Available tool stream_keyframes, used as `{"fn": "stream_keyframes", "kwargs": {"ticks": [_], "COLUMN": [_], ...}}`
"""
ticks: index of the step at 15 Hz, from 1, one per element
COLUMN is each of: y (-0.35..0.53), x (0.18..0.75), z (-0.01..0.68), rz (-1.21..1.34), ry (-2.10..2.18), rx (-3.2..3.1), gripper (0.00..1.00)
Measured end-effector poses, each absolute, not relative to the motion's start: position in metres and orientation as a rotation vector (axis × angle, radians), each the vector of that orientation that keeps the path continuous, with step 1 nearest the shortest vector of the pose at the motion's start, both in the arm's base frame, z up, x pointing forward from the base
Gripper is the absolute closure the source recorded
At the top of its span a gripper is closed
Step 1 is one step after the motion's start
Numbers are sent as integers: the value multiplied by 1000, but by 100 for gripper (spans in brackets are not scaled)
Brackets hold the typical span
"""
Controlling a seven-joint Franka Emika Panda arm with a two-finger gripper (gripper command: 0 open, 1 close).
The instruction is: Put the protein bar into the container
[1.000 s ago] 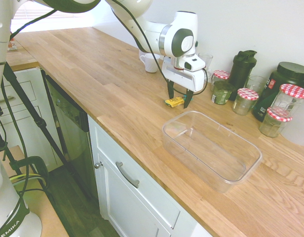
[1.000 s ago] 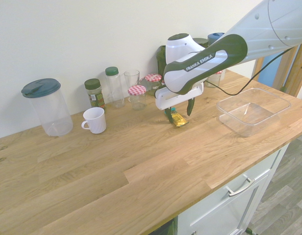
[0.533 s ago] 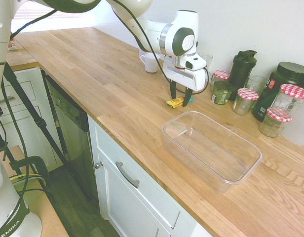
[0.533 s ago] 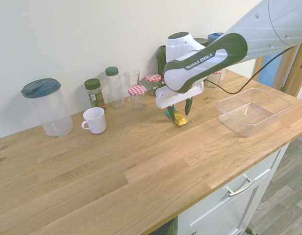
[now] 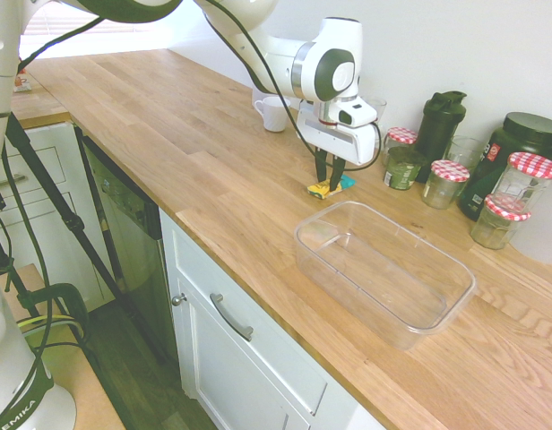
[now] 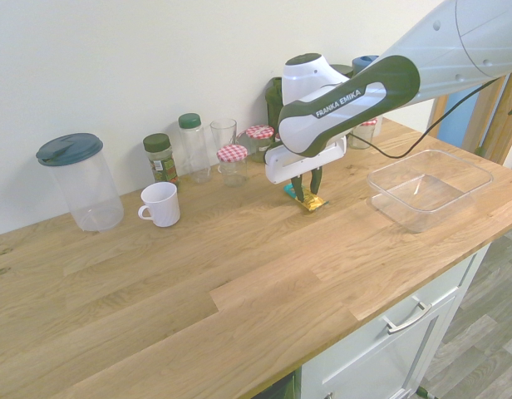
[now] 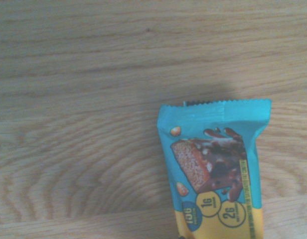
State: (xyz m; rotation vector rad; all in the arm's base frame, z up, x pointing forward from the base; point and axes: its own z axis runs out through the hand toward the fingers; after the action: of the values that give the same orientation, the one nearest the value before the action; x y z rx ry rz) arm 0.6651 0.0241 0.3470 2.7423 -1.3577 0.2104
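Gripper (image 5: 326,180) on the white arm points straight down at the wooden counter (image 5: 159,134), its two dark fingers drawn narrow and pinching the protein bar (image 5: 324,187) between them. From this first outside view, the bar's yellow end rests on the wood and its teal end points toward the back wall. The clear plastic container (image 5: 384,270), with nothing in it, sits near the bar toward the counter's front edge, apart from it. Jars with red-checked lids (image 5: 449,183) and a dark shaker bottle (image 5: 439,124) line the wall behind, and a white mug (image 5: 274,114) stands past the arm.

From the second outside view, the gripper (image 6: 306,189) is closed on the bar (image 6: 310,200) at the counter surface. The container (image 6: 425,188) stands well to one side, near the counter's end. A white mug (image 6: 160,204) and a tall clear jug with a dark lid (image 6: 79,179) stand on the other side.

From the wrist camera, the bar (image 7: 216,164) lies on the wood grain, its teal crimped end showing a picture of the bar and round nutrition badges.
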Motion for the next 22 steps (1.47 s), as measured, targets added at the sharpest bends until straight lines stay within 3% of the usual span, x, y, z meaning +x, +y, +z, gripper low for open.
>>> {"fn": "stream_keyframes", "kwargs": {"ticks": [7, 13, 22], "y": [14, -76, -219], "x": [653, 573, 499], "z": [438, 532, 461], "rz": [303, 401, 260], "ry": [-1379, -1496, -1686], "rx": [2809, 2833, 2826], "gripper": [100, 100, 100]}}
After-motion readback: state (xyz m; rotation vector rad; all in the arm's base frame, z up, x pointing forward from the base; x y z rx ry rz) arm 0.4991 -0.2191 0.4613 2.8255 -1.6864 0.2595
